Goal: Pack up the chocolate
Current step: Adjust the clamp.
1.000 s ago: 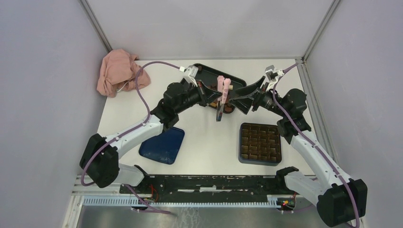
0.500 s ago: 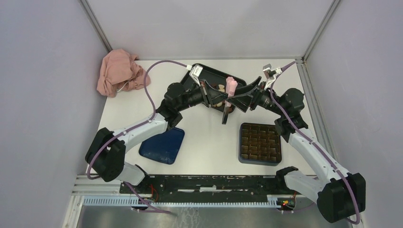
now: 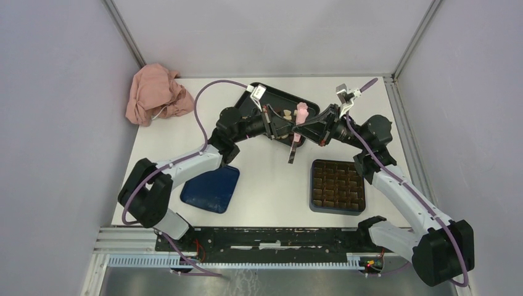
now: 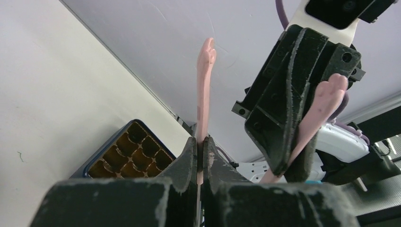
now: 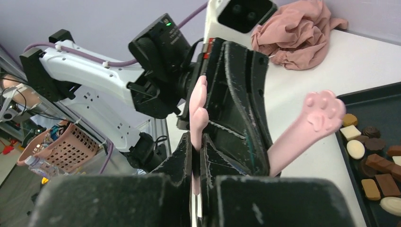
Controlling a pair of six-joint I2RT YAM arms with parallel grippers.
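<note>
Left end effector: you have it clamped shut on one pink arm of the tongs.
Right end effector: clamped shut on the tongs' other arm, so both hold the one tool.
Chocolate: loose in the black tray, below and just beyond both end effectors; neither arm is clearly nearer.
Tongs' long axis: paw ends over the tray, darker end pointing past the tray's near edge.
Box: on the surface off the tray's near right corner, on your right arm's side; its cells look empty.
Coming move: likely one end effector must release before you can dip the tongs.
Counts: one tongs, one tray, one box, about eleven chocolates showing, others hidden.
</note>
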